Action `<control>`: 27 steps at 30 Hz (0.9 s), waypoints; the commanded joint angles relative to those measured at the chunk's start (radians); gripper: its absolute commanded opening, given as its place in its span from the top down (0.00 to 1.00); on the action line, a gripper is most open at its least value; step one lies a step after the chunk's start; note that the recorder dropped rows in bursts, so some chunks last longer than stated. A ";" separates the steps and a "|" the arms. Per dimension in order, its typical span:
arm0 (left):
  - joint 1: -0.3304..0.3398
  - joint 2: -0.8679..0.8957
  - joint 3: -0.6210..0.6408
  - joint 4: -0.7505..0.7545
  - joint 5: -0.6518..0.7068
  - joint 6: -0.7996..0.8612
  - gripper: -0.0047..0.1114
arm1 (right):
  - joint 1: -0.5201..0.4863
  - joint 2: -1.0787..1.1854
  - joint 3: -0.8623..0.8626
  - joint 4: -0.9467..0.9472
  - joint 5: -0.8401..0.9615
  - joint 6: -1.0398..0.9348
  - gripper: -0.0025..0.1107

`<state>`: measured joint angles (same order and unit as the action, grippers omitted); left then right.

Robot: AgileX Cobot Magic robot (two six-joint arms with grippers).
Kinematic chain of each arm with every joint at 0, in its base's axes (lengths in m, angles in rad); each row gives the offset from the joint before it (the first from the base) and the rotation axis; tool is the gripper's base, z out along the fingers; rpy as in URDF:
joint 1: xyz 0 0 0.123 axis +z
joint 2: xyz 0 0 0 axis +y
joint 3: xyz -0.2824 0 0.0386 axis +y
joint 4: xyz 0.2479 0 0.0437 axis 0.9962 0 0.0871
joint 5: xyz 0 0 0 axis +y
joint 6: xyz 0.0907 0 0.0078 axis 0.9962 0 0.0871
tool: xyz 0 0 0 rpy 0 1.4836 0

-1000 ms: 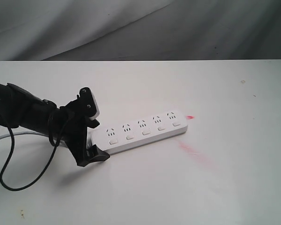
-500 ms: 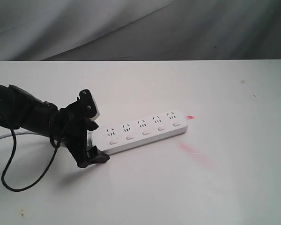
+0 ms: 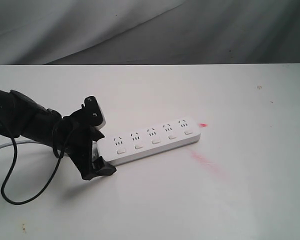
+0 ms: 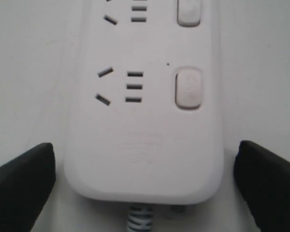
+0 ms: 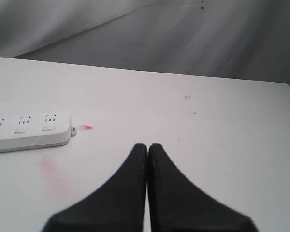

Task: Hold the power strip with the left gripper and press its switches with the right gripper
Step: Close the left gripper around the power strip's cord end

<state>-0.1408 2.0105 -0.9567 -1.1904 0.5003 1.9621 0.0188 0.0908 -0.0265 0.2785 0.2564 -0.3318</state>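
The white power strip (image 3: 152,139) lies flat on the table, its five switches (image 3: 155,141) in a row along the near side. My left gripper (image 3: 100,142) is open and straddles the strip's cord end. In the left wrist view its black fingers (image 4: 24,179) stand on either side of the power strip (image 4: 145,140), with a thin gap on each side. One switch (image 4: 188,88) shows just beyond them. The left gripper (image 4: 144,162) holds nothing. My right gripper (image 5: 148,146) is shut and empty, well away from the strip's far end (image 5: 34,129). It is outside the exterior view.
A pink smear (image 3: 208,163) and a small red mark (image 3: 203,124) lie on the white table beside the strip's far end. A thin black cable loop (image 3: 10,186) hangs from the left arm. Grey cloth (image 3: 190,30) backs the table's far edge.
The left gripper has barely moved at the strip's cord end. The strip has not moved.
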 commanded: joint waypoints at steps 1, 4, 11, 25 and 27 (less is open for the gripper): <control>0.002 0.001 -0.001 0.026 -0.009 -0.003 0.15 | -0.008 -0.004 0.006 -0.002 -0.004 0.000 0.98; 0.002 0.001 -0.001 0.026 -0.015 -0.003 0.15 | -0.008 -0.004 0.006 -0.002 -0.004 0.000 0.98; 0.002 0.001 -0.001 0.031 -0.049 0.002 0.15 | -0.008 -0.004 0.006 -0.002 -0.004 0.000 0.98; 0.002 0.001 -0.001 0.067 -0.030 0.004 0.15 | -0.008 -0.004 0.006 -0.002 -0.004 0.000 0.98; 0.002 0.001 -0.001 0.071 -0.030 0.002 0.15 | -0.008 -0.004 0.006 -0.002 -0.004 0.000 0.98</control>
<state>-0.1408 2.0105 -0.9590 -1.1702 0.4946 1.9602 0.0188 0.0908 -0.0265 0.2785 0.2564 -0.3318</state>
